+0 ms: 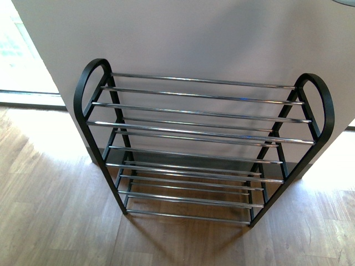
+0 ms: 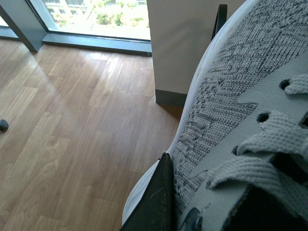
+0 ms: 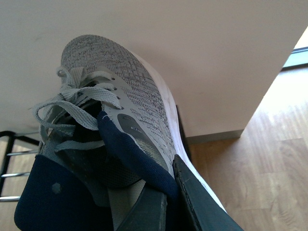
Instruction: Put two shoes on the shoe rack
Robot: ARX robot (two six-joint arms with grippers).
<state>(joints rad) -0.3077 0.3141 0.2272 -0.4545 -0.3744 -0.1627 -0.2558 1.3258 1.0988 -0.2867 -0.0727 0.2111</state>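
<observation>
Front view: shoe rack [image 1: 202,112]; L gripper [image 2: 211,208] clamps shoe [image 2: 231,86], R gripper [image 3: 169,204] 2nd shoe [image 3: 134,91].

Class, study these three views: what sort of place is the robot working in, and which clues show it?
Probably a room or entryway in a home or flat: a wood-plank floor, a black shoe rack against a plain white wall, and a window reaching the floor, with trees and buildings outside.

Front camera down on the shoe rack [image 1: 199,112]; wrist cameras tight against left sneaker [image 2: 226,96] and right sneaker [image 3: 134,96], wall [image 1: 194,39] common.
</observation>
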